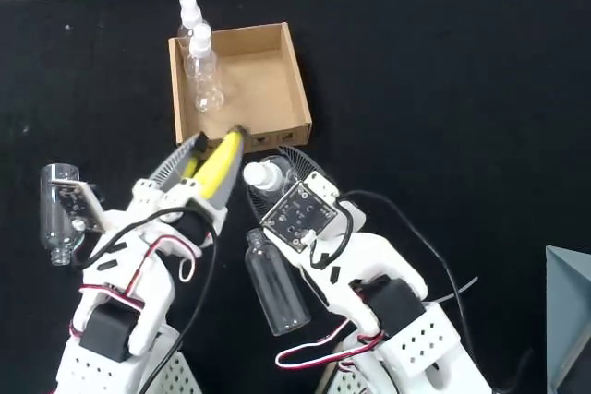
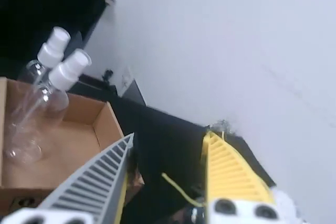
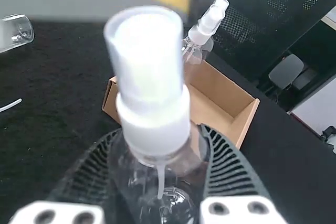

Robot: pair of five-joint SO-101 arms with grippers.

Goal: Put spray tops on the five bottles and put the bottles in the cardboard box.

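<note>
The cardboard box [image 1: 268, 89] [image 2: 100, 124] [image 3: 231, 103] lies open at the middle back of the table. Two clear bottles with white spray tops [image 1: 205, 69] [image 2: 39, 103] [image 3: 202, 27] stand upright at its left wall. My left gripper [image 1: 217, 138] [image 2: 168, 145], with one grey and one yellow finger, hangs open and holds nothing just in front of the box. Beside it my right gripper [image 1: 272, 173] [image 3: 157, 153] is shut on a clear bottle with a spray top [image 1: 262, 175] [image 3: 152, 93], held tilted near the box's front wall.
A bare bottle without a top [image 1: 275, 285] lies between the two arms near the front. Another topless bottle [image 1: 58, 214] [image 3: 16, 30] lies at the far left. A grey object [image 1: 568, 311] sits at the right edge.
</note>
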